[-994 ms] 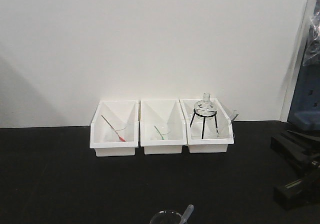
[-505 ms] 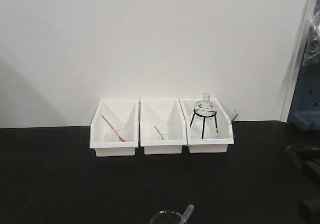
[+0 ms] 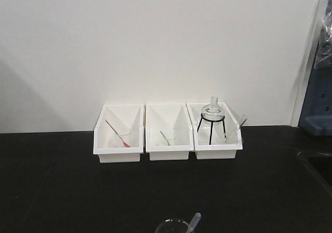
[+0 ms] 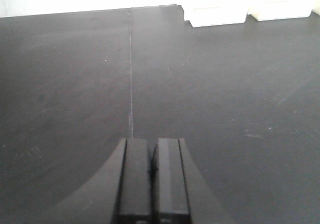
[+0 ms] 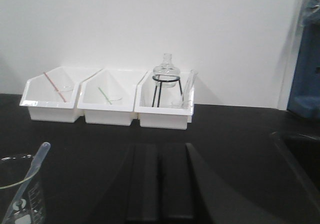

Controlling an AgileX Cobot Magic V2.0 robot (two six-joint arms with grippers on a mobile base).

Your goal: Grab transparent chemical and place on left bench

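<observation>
**A:** What do you see from where you sit?

**B:** I see a black counter (image 3: 62,181) and a white wall behind it. In the front view, three white bins sit side by side in the middle of the frame, against the wall. The left bin (image 3: 119,134) holds a stick with a red mark (image 3: 117,133). The middle bin (image 3: 169,134) holds a stick with a green mark (image 3: 166,137). The right bin (image 3: 217,133) holds a glass flask (image 3: 211,108) on a black wire stand (image 3: 211,129).

**A:** Where is the transparent chemical?

**B:** It is the whitish dropper (image 5: 30,176). In the right wrist view it is at the lower left of the frame. It leans inside a clear glass beaker (image 5: 17,194), with its top end sticking up over the rim. In the front view I only see the top of it at the bottom edge, a bit right of the middle.

**A:** And the fingers?

**B:** The left gripper (image 4: 152,176) has its fingers pressed together with nothing between them. It hangs over bare counter at the bottom of its own view, with a thin seam line (image 4: 131,74) running up the frame from it. The right gripper (image 5: 159,184) also has its fingers pressed together and holds nothing. It is low in the middle of its view, to the right of the beaker and not touching it.
</observation>
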